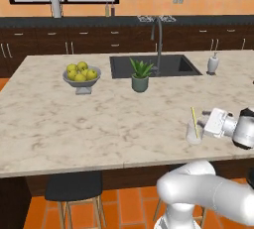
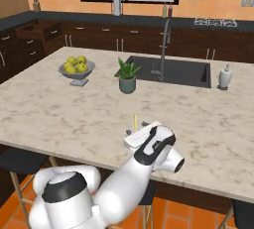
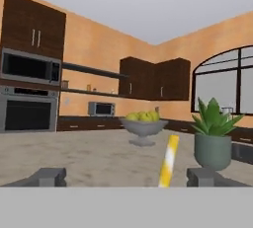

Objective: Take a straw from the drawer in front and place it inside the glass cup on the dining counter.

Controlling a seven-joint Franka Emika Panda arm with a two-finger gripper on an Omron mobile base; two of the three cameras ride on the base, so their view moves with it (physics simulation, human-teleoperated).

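My pincer [image 3: 126,177] is spread wide, its two dark tips standing well apart at the bottom of my hand view, and the straw [image 3: 168,162] rises between them, leaning a little, touching neither tip that I can see. From the left base view the straw [image 1: 195,122] stands tilted in the cup [image 1: 193,133], its upper part sticking out above the rim, with my hand just beside the cup on the near right part of the counter [image 1: 74,124]. From the right base view only the straw's [image 2: 136,122] upper end shows above my wrist; the cup is hidden behind my hand there. Farther back on the counter sit a bowl of yellow fruit [image 1: 82,76], a plant [image 1: 140,76] by the sink [image 1: 151,66], and a soap bottle [image 1: 213,64].
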